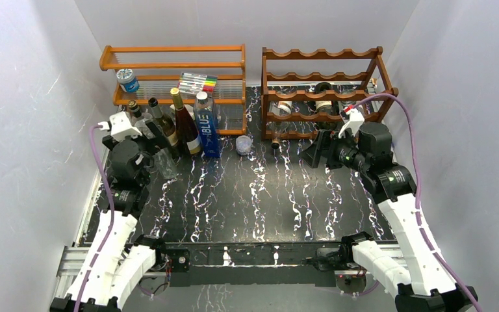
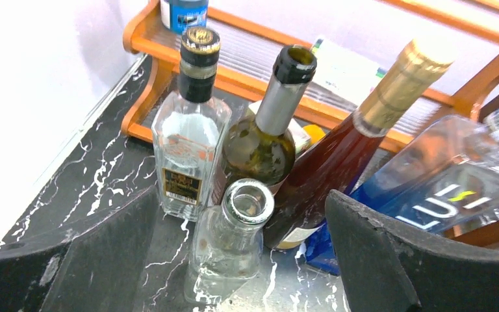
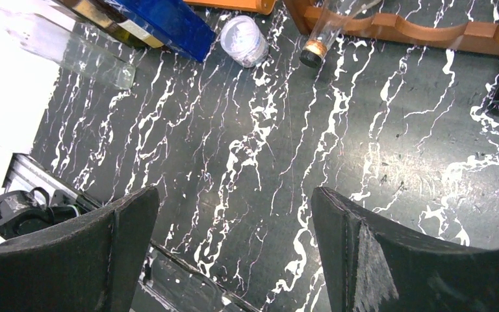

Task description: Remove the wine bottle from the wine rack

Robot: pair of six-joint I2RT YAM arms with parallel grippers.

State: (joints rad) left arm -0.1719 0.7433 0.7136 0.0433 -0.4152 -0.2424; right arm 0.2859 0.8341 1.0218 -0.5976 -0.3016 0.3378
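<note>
The dark wavy-railed wine rack (image 1: 328, 77) stands at the back right, its bottom rail (image 3: 396, 31) showing in the right wrist view. Wine bottles (image 1: 325, 103) lie in its lower tiers. One clear bottle's capped neck (image 3: 314, 52) pokes out of the bottom row at the left. My right gripper (image 3: 234, 192) hangs open over bare tabletop just in front of the rack (image 1: 320, 153), holding nothing. At the back left my left gripper (image 2: 242, 198) is open around a small clear glass bottle (image 2: 229, 244) that stands upright on the table, with its fingers apart from the glass.
Behind the clear bottle stand a square clear bottle (image 2: 185, 146), a green bottle (image 2: 266, 146), a reddish gold-foiled bottle (image 2: 341, 162) and a blue bottle (image 2: 438, 188). An orange straight-railed shelf (image 1: 172, 65) holds a jar and markers. A small white cup (image 3: 243, 40) sits between shelf and rack.
</note>
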